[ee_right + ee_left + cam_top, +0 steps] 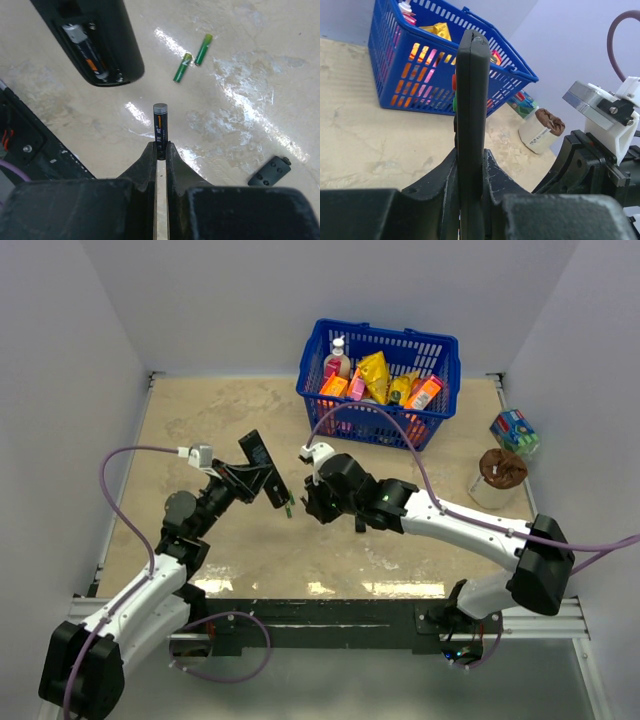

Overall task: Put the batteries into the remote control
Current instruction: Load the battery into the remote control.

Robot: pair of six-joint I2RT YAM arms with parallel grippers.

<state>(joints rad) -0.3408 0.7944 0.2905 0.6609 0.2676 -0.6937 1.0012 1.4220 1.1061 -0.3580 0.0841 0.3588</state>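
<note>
My left gripper is shut on the black remote control and holds it above the table, edge-on in the left wrist view. In the right wrist view the remote shows its open compartment with one black-and-orange battery inside. My right gripper is shut on the end of a slim black battery with an orange stripe, just right of the remote and lower in frame. Two green batteries lie on the table beyond it; in the top view they show as two green specks.
A small black cover plate lies on the table to the right. A blue basket of packets stands at the back. A white cup with a brown lump and a small box sit at the right edge.
</note>
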